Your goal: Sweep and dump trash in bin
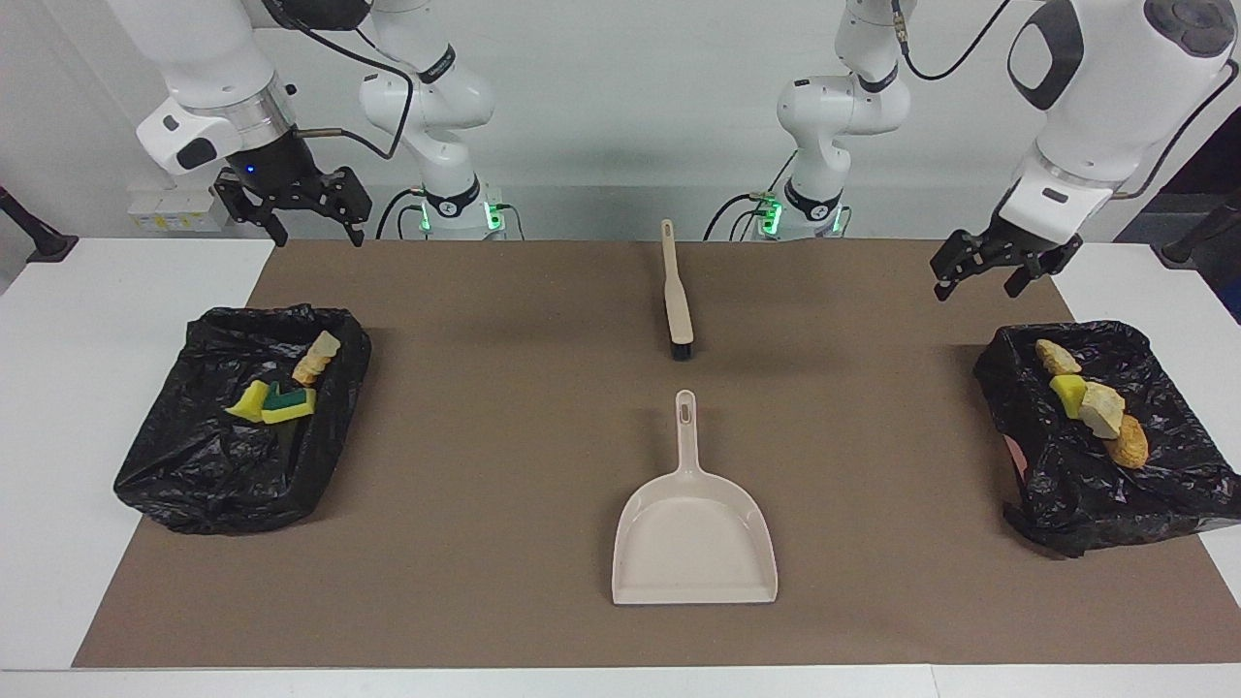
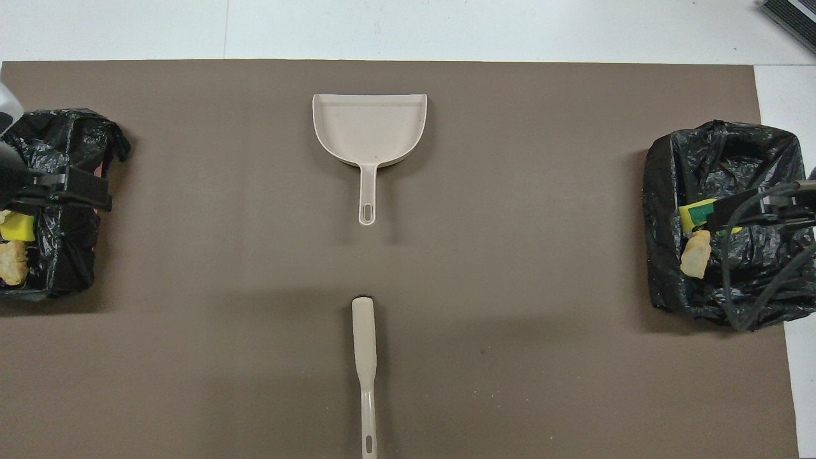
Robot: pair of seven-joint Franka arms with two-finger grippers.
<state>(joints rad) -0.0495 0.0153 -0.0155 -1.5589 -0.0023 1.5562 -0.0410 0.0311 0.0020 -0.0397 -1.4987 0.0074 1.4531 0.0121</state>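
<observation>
Bright, even light from above in both views, no glare. Soft, faint shadows on the flat brown mat (image 1: pixel 485 436) w/ blurred edges, e.g. beside the beige plastic dustpan (image 1: pixel 694 538) and the beige black-bristled brush (image 1: pixel 676 296). Crinkled black plastic bin liners (image 1: pixel 242 427) show small shiny highlights. Focus sharp across the mat; no obvious edge distortion.

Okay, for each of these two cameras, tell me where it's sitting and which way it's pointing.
Facing view: high across the table, looking at the robots; both arms show, left gripper open over the mat's edge near one bin, right gripper open, raised at the other end.
Overhead view: above the robots' end, looking forward and steeply down; only gripper parts and cables at the side edges.
Shared: dustpan, brush, both bins, trash inside.
</observation>
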